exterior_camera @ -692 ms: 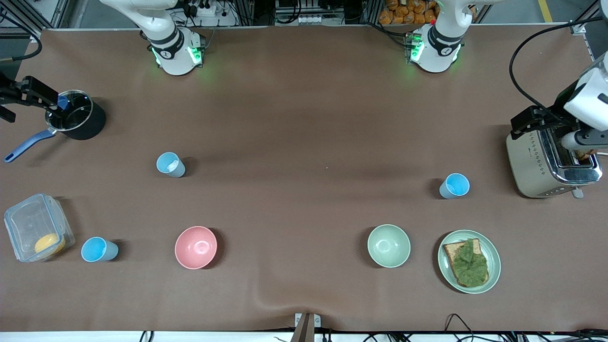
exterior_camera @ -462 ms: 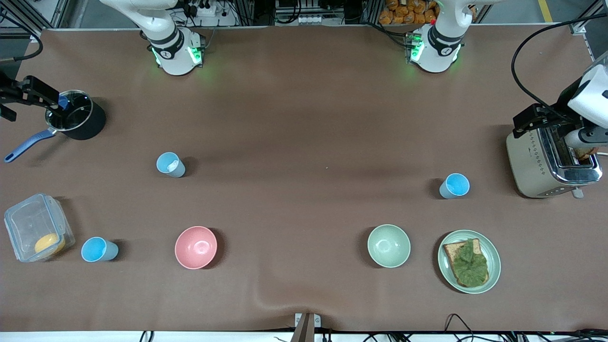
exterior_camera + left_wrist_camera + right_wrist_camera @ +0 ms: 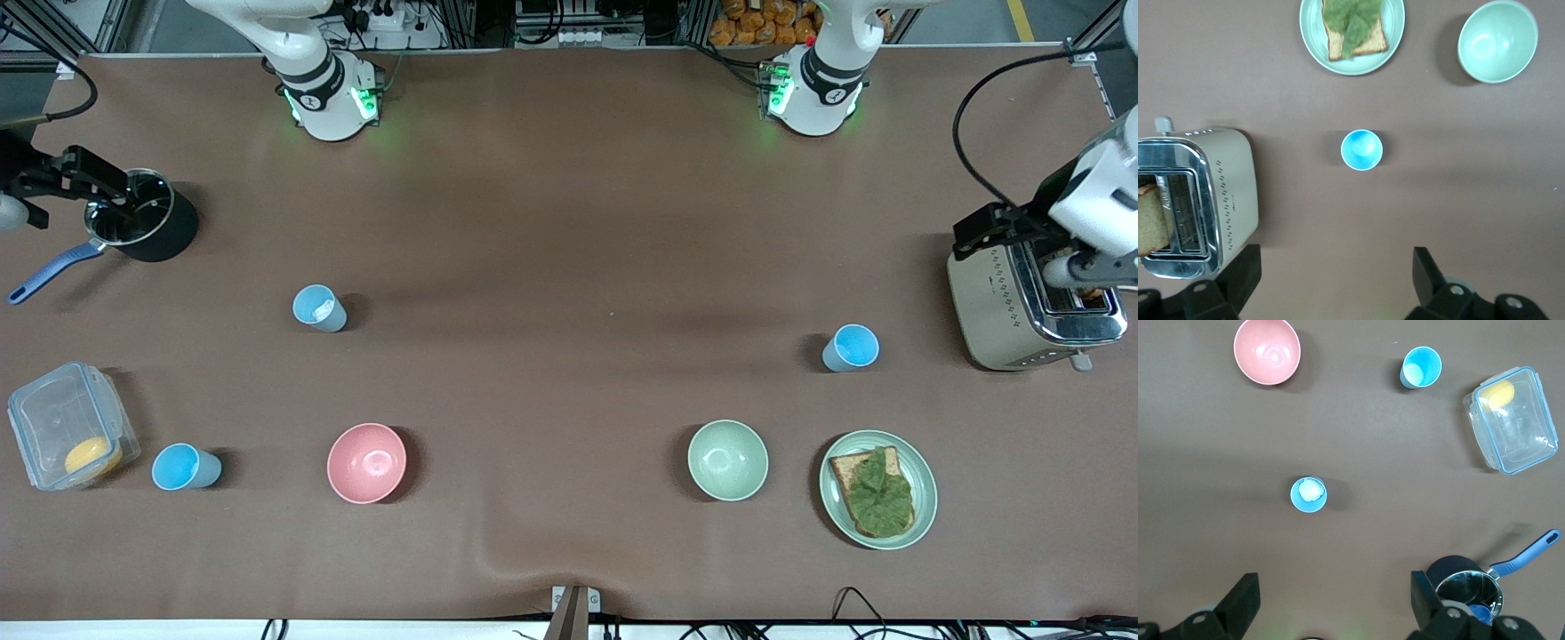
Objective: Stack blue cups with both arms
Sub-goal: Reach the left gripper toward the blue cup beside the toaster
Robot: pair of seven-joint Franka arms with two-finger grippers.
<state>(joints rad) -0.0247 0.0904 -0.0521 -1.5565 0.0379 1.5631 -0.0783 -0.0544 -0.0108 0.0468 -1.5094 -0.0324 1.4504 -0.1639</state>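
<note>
Three blue cups [image 3: 318, 308] upright apart; both grippers' fingers [image 3: 1238, 277] [image 3: 1238, 597] released; clear box [image 3: 67, 427] holds yellow food.

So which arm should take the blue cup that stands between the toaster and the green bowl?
Left. The left gripper hangs open over the toaster, at the same end of the table as that blue cup. The right gripper is open over the pot at the other end.

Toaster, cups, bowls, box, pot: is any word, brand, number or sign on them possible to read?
None can be read.
Toaster: small dark marks on its side, too small to read.
Arm bases: a small round dark mark each, not readable.
Cups, bowls, box, pot: no text visible.
</note>
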